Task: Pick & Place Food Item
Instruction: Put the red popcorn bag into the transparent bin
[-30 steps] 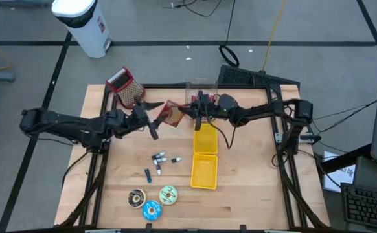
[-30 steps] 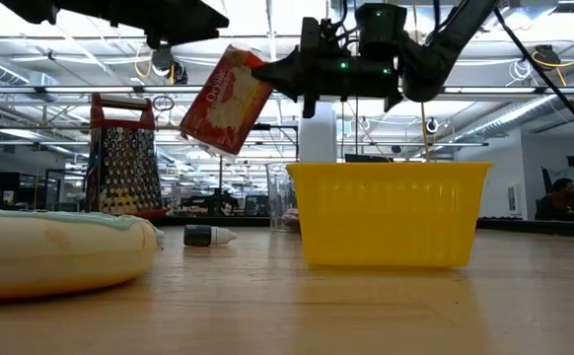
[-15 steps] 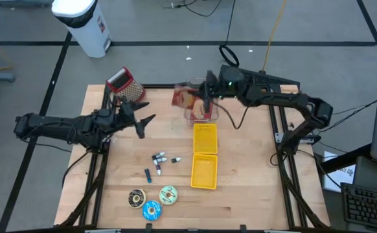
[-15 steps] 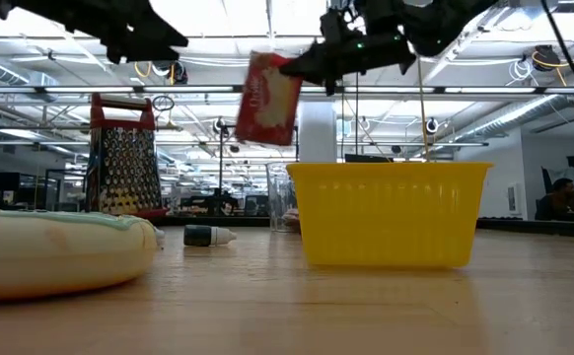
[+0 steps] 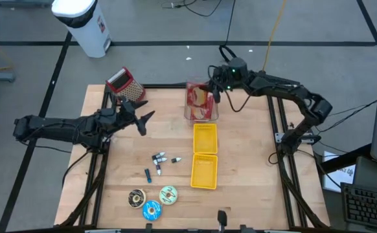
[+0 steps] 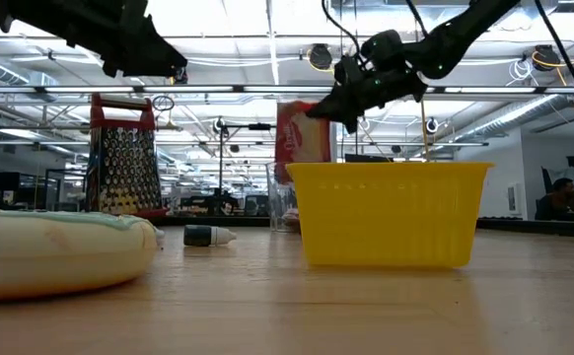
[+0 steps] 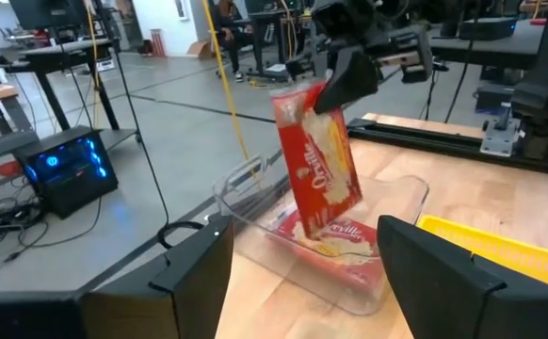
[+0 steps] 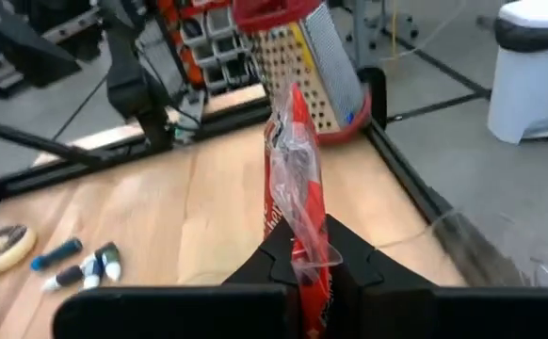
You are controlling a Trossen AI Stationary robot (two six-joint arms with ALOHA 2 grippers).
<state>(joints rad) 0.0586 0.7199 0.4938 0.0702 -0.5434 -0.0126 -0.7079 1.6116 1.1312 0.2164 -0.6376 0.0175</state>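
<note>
Grey floor (image 5: 143, 26), white bin (image 5: 83, 22), ceiling lights (image 6: 218, 15).

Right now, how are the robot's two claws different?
The right claw is shut on the red popcorn packet, while the left claw is open and holds nothing. The right claw hangs over the clear plastic bin at the table's back edge; the left claw sits away from it, near the red-handled metal grater. Both are dark, two-fingered and off the table.

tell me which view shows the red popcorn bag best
The left wrist view: the red popcorn bag hangs whole from the right gripper over the clear bin. The high view shows it partly covered by the gripper, the low view hides its bottom, and the right wrist view sees it edge-on.
</note>
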